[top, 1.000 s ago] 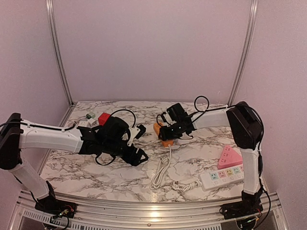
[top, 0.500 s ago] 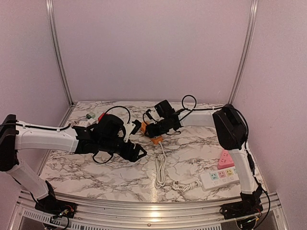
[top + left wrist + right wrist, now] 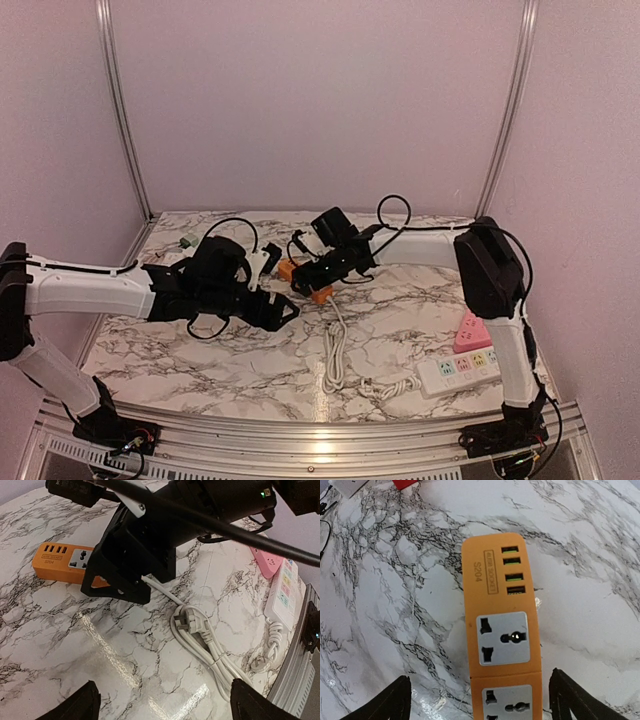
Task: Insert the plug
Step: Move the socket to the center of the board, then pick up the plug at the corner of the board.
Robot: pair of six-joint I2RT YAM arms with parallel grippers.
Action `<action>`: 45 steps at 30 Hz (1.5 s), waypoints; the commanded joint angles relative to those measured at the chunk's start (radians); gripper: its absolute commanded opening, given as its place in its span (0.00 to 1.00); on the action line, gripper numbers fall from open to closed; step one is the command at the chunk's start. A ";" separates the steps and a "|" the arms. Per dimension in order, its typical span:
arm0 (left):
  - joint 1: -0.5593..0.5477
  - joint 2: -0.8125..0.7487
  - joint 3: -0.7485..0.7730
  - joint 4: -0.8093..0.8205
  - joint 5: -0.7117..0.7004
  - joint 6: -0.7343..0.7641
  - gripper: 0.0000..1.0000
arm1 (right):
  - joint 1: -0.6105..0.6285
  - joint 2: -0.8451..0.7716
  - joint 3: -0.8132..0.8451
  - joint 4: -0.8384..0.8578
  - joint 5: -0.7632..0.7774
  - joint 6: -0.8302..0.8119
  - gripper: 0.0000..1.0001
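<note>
The orange power strip (image 3: 500, 630) lies flat on the marble, sockets up. My right gripper (image 3: 482, 702) hangs open over it, one finger on each side with a gap to the strip. From the strip (image 3: 290, 269) a white cord runs to a tied bundle (image 3: 335, 350). The white plug (image 3: 192, 622) rests on the table at the bundle's end, prongs toward the strip (image 3: 60, 562). My left gripper (image 3: 162, 705) is open and empty, a little above the marble, short of the plug. In the top view it (image 3: 280, 283) sits just left of the right gripper (image 3: 306, 276).
A white multi-socket strip (image 3: 460, 370) and a pink socket block (image 3: 478, 328) lie at the right near edge. Small green (image 3: 188, 240) and white items sit at the back left. A red object (image 3: 407, 484) lies beyond the orange strip.
The right gripper carried the orange strip leftward toward the left gripper, then opened off it. The left gripper's jaws spread a little wider.
</note>
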 commanded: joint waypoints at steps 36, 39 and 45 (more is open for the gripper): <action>0.122 -0.100 -0.123 0.134 -0.022 -0.048 0.99 | 0.278 -0.433 -0.575 -0.185 0.297 0.243 0.87; 0.125 -0.104 -0.128 0.134 -0.021 -0.048 0.99 | 0.277 -0.429 -0.571 -0.196 0.311 0.234 0.81; 0.129 -0.115 -0.135 0.134 -0.021 -0.050 0.99 | 0.258 -0.424 -0.559 -0.242 0.346 0.205 0.70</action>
